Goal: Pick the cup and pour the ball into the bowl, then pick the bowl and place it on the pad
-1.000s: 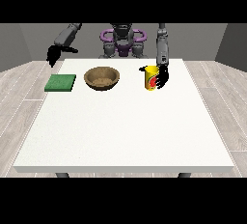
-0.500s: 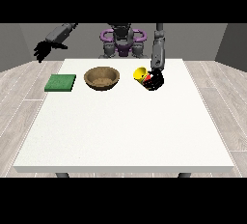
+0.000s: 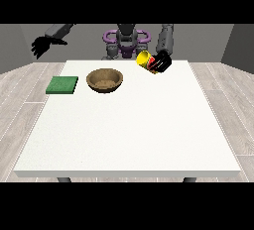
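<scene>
I take the bowl (image 3: pixel 104 80) as my landmark and go left to right across the table (image 3: pixel 129 125).

Far to the bowl's left and well above the table hangs the hand at the view's left (image 3: pixel 40 46), off past the table's edge. Its fingers point down, spread and relaxed, holding nothing. I judge it is parked there to keep out of the way until the bowl needs carrying.

Just left of the bowl, flat on the table, lies the green pad (image 3: pixel 62 85). The two are near but apart, which should make the last move a short one.

The bowl itself sits upright toward the table's far side. I can't see a ball in it, so the pour looks not yet done.

Right of the bowl, raised off the table, is the yellow cup (image 3: pixel 145 59), clamped in the hand at the view's right (image 3: pixel 159 63), whose dark fingers wrap round it. The cup is tilted with its mouth toward the bowl, which reads to me as the lead-in to pouring. It isn't over the bowl, though, so I'd want it carried further left before tipping more. The ball I can't make out.
</scene>
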Controlling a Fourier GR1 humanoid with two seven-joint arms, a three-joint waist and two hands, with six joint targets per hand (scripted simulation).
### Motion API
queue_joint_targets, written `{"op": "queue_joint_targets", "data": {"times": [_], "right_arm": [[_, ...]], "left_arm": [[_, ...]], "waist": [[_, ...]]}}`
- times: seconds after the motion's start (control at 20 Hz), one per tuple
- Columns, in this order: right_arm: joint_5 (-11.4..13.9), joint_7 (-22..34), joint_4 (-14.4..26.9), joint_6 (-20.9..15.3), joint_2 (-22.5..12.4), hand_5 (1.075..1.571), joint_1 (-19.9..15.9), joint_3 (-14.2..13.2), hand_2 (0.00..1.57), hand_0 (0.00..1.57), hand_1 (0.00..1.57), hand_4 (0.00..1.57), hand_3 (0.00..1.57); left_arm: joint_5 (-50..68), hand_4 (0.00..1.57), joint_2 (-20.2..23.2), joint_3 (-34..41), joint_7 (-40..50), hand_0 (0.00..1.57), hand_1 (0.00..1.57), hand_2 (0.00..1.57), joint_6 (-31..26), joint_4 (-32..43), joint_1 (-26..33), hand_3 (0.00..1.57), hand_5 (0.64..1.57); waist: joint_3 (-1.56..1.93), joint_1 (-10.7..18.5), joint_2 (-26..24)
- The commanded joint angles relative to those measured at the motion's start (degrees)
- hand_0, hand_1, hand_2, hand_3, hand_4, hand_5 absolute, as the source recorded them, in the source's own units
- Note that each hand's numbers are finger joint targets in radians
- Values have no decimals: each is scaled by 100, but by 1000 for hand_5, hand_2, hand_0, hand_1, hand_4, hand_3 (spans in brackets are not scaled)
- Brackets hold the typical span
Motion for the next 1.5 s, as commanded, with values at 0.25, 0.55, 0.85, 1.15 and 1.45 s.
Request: {"op": "queue_joint_targets", "data": {"times": [0.25, 0.55, 0.85, 1.15, 1.45], "right_arm": [[234, -446, 1001, -51, -125, 1558, 367, -143, 0, 0, 0, 0, 0], [182, -762, 1366, 158, -148, 1554, 616, -217, 0, 0, 0, 0, 0], [204, -951, 1827, 194, -434, 1547, 230, -334, 0, 0, 0, 0, 0], [386, -620, 1681, -181, -255, 1534, -247, -67, 0, 0, 0, 0, 180], [419, -175, 1585, -517, -93, 1527, -886, 65, 0, 0, 0, 0, 273]], "left_arm": [[-2029, 1068, -509, -1416, 2074, 1364, 1364, 1571, 399, -73, -257, 1571, 1568], [-2666, 1048, -765, -1744, 2802, 1346, 1346, 1571, 23, -466, -88, 1571, 1569], [-3476, 910, -893, -2651, 3765, 937, 937, 1571, -146, -815, -394, 1571, 1571], [-4226, 935, -901, -2981, 4522, 549, 549, 1571, -481, -790, -774, 1571, 1565], [-4937, 899, -903, -3749, 4994, 373, 373, 1571, -600, -758, -780, 1571, 1570]], "waist": [[-3, 631, -781], [-10, 705, -1015], [-5, 804, -751], [-12, 607, -655], [-15, 466, -602]]}}
